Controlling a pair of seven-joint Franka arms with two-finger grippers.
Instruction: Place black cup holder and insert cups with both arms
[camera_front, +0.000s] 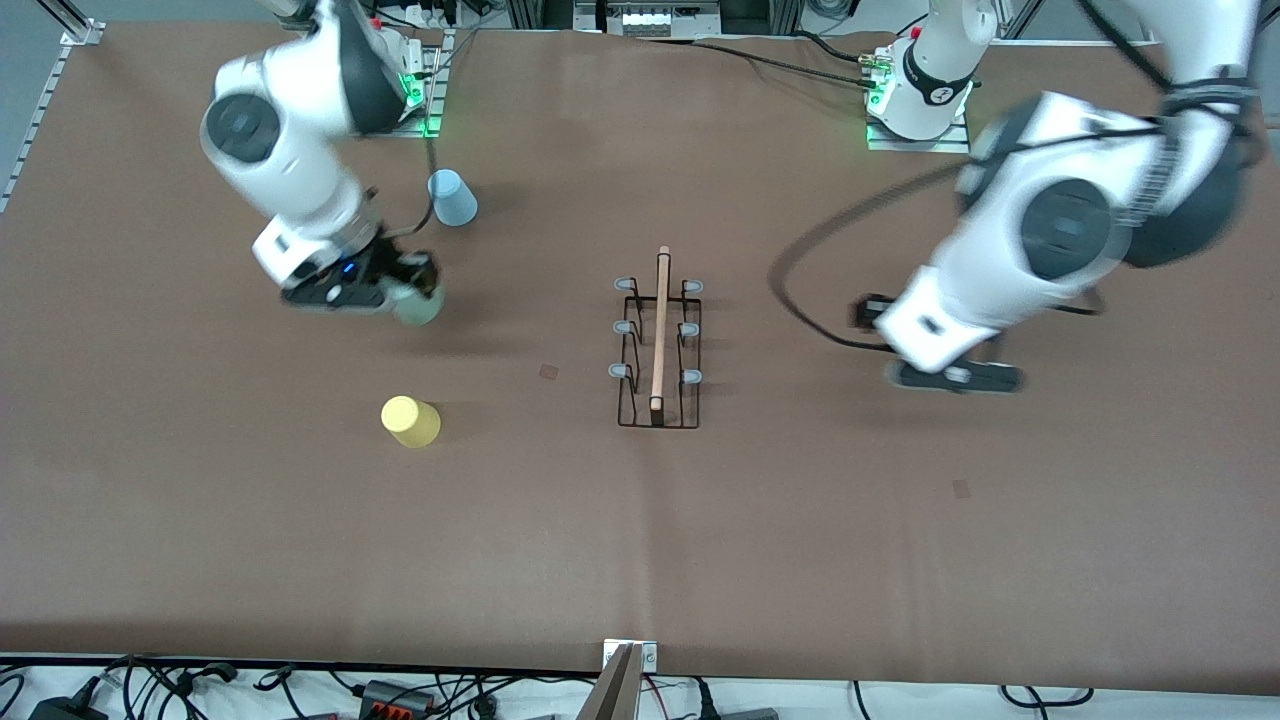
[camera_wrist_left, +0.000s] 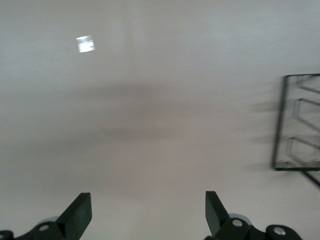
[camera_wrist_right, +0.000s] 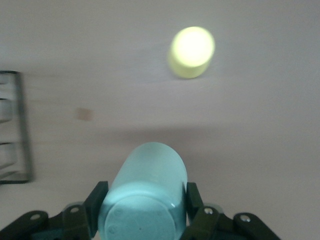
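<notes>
The black cup holder (camera_front: 658, 345) stands mid-table, its wooden rod handle on top and its grey-tipped pegs bare. It also shows at the edge of the left wrist view (camera_wrist_left: 297, 125) and of the right wrist view (camera_wrist_right: 20, 130). My right gripper (camera_front: 405, 290) is shut on the pale green cup (camera_wrist_right: 145, 195), holding it upside down over the table between the light blue cup (camera_front: 452, 197) and the yellow cup (camera_front: 410, 421). My left gripper (camera_wrist_left: 148, 212) is open and empty over bare table, beside the holder toward the left arm's end (camera_front: 955, 375).
The yellow cup (camera_wrist_right: 192, 51) stands upside down, nearer to the front camera than the held cup. The blue cup stands upside down near the right arm's base. A black cable (camera_front: 820, 290) hangs from the left arm, between it and the holder.
</notes>
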